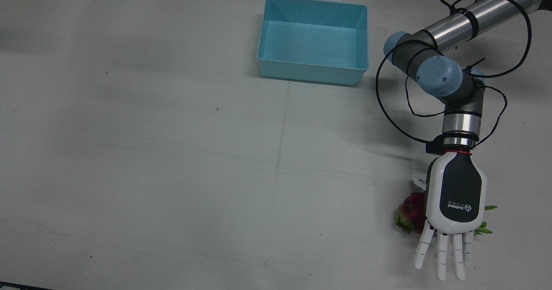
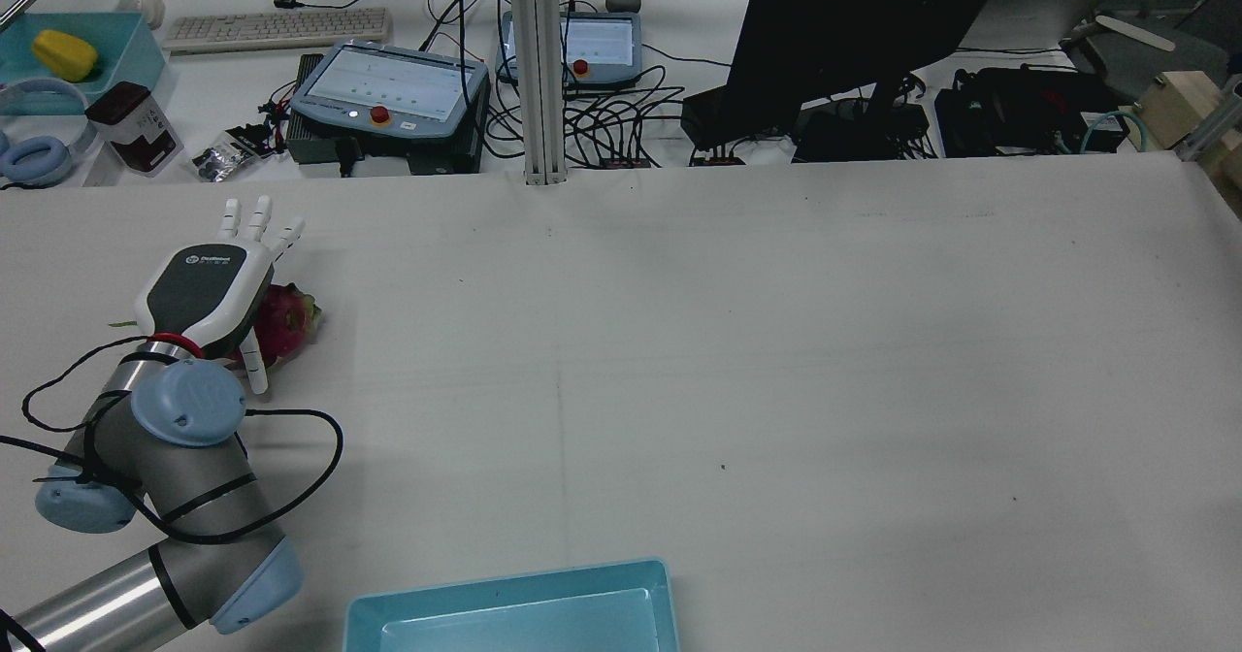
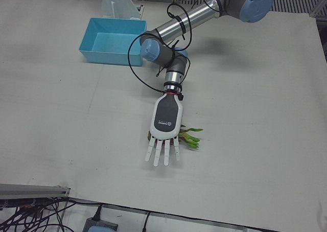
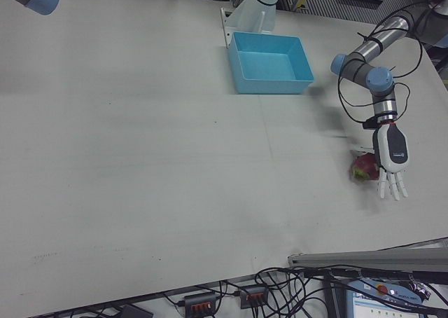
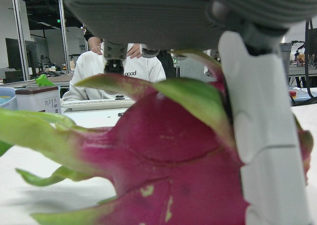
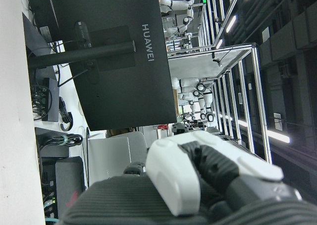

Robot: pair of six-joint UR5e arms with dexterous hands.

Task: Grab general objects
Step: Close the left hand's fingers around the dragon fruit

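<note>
A pink dragon fruit [image 1: 410, 212] with green scales lies on the white table near the operators' edge, also seen in the rear view [image 2: 288, 320], the left-front view [image 3: 190, 139] and the right-front view [image 4: 362, 167]. My left hand [image 1: 457, 199] is palm-down right over it, fingers stretched out straight and apart, holding nothing. It also shows in the rear view [image 2: 209, 288]. In the left hand view the fruit [image 5: 163, 155] fills the picture just under the palm, with one finger [image 5: 267, 145] beside it. Of my right hand [image 6: 198, 175] only a small part shows, in its own view.
A light-blue bin [image 1: 310, 75] stands empty at the robot's side of the table, near the middle. Black cables loop around the left arm's wrist [image 1: 435, 76]. Monitor, keyboards and teach pendants stand on the desk beyond the table [image 2: 388, 89].
</note>
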